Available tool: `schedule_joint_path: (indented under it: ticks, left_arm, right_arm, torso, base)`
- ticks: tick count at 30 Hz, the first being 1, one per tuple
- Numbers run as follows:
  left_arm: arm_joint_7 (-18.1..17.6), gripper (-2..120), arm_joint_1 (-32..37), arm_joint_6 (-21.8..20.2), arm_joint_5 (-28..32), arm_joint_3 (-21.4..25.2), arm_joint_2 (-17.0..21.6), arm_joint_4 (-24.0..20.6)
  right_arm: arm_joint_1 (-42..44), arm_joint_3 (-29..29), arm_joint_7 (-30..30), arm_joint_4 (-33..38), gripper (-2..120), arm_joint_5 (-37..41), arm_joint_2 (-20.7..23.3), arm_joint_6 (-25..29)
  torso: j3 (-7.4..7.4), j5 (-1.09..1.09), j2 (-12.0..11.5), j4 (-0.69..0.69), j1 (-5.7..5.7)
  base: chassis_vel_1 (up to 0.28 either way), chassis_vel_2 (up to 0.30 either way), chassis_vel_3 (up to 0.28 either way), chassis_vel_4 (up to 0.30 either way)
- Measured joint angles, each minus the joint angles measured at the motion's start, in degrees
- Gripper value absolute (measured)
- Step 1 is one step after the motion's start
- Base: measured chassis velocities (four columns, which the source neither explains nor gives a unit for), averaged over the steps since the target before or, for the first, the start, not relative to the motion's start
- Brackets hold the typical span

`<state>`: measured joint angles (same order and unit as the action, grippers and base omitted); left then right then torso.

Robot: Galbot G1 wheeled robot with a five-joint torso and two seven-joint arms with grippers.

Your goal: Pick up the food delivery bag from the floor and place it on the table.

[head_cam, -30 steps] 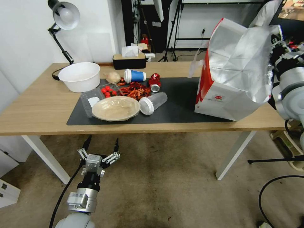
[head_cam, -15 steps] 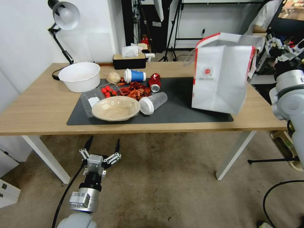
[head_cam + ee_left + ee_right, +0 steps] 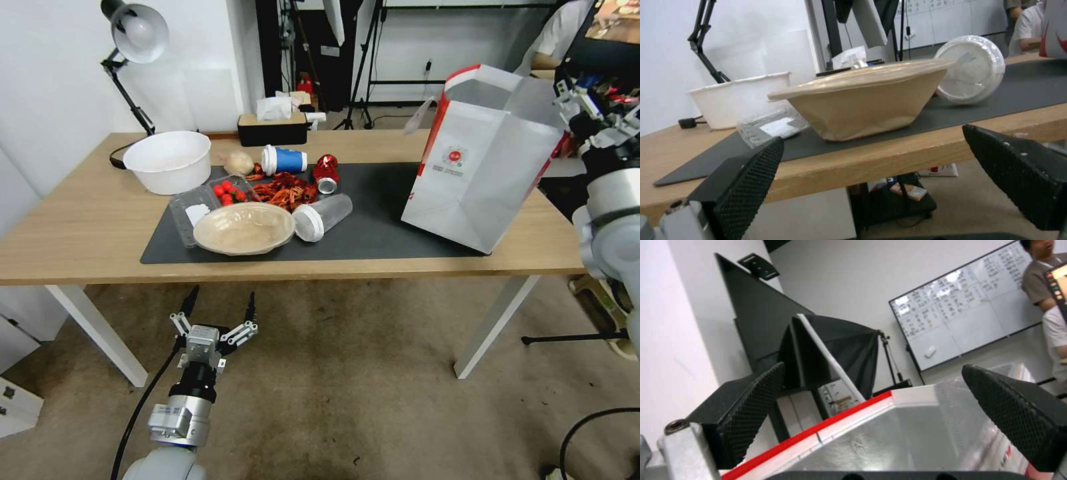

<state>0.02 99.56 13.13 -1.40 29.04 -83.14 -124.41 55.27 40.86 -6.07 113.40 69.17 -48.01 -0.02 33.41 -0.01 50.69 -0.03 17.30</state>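
Note:
The food delivery bag (image 3: pixel 480 173), white with red trim and a round red logo, stands on the right end of the table (image 3: pixel 87 220). Its base rests partly on the dark mat (image 3: pixel 380 233) and it leans to the right. My right gripper (image 3: pixel 579 107) is at the bag's top right rim, open. In the right wrist view the gripper (image 3: pixel 880 413) has its fingers (image 3: pixel 751 406) wide apart over the bag's red-edged foil rim (image 3: pixel 853 430). My left gripper (image 3: pixel 219 308) hangs open over the floor (image 3: pixel 347 387) in front of the table, and the left wrist view also shows this gripper (image 3: pixel 876 166).
The mat's left half holds a beige bowl (image 3: pixel 243 228), a clear lidded cup (image 3: pixel 322 217), red crayfish (image 3: pixel 285 189), tomatoes (image 3: pixel 228 191), a blue cup (image 3: pixel 284 160) and a red can (image 3: pixel 326 172). A white bowl (image 3: pixel 168 161), tissue box (image 3: pixel 272 127) and lamp (image 3: pixel 137 33) stand behind.
The bag went from tipped with its foil mouth toward me to standing with its logo side facing me, now leaning right. My right gripper has let go of it. The left gripper stayed at the same height.

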Motion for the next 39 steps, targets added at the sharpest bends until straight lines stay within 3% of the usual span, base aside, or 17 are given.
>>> schedule_joint_path:
  ticks: [15,26,39]
  left_arm:
    - [0.12,100,0.47,2.04,1.06,0.73,0.08,-0.21]
    - [0.11,100,0.24,2.16,1.2,0.56,0.11,0.18]
    - [0.43,100,0.04,3.31,2.47,0.92,0.18,2.51]
  right_arm:
    - [8.43,2.71,3.27,9.63,100,-6.73,-5.15,-0.05]
    - [21.3,3.73,7.49,18.52,100,-21.56,-13.92,0.71]
    - [29.51,-0.24,9.67,14.82,100,-39.74,-26.29,1.8]
  torso:
    - [0.0,0.01,0.0,0.01,0.0]
    - [0.0,-0.01,0.01,0.01,-0.01]
    - [0.0,0.0,0.0,0.01,0.0]
  base:
    - [0.0,0.0,0.0,0.0]
    - [0.0,0.0,0.0,0.0]
    - [0.0,0.0,0.0,0.0]
